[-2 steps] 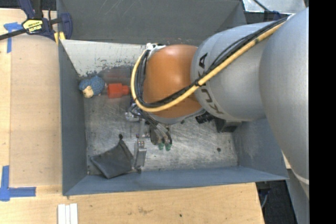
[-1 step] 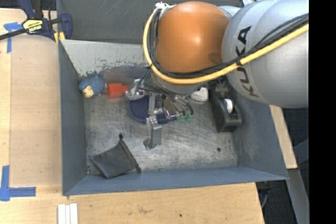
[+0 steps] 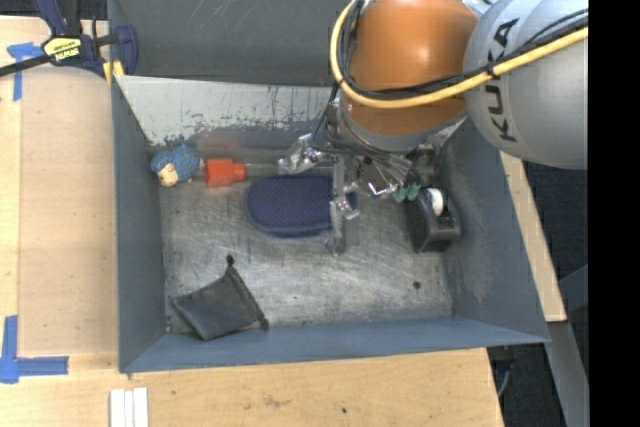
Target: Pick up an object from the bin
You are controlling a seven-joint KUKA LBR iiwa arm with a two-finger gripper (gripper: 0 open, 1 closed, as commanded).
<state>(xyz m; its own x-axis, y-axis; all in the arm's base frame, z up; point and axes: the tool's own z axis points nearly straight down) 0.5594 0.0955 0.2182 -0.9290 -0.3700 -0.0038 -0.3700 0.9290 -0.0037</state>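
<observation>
Black letters "KUKA", on the grey arm link (image 3: 527,65), partly crossed by cable

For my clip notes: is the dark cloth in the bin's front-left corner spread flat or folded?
Folded, it seems: the dark cloth lies doubled into a rough wedge with a thick edge, one corner poking up.

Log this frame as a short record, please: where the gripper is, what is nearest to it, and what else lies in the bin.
container: grey metal bin
gripper: low over the bin's middle
nearest thing: dark blue oval fabric pad, gripper at its right edge
grasp: cannot tell
right of gripper: black boxy plastic item
back left: small blue and tan toy figure, orange block beside it
front left: dark grey folded cloth
</observation>
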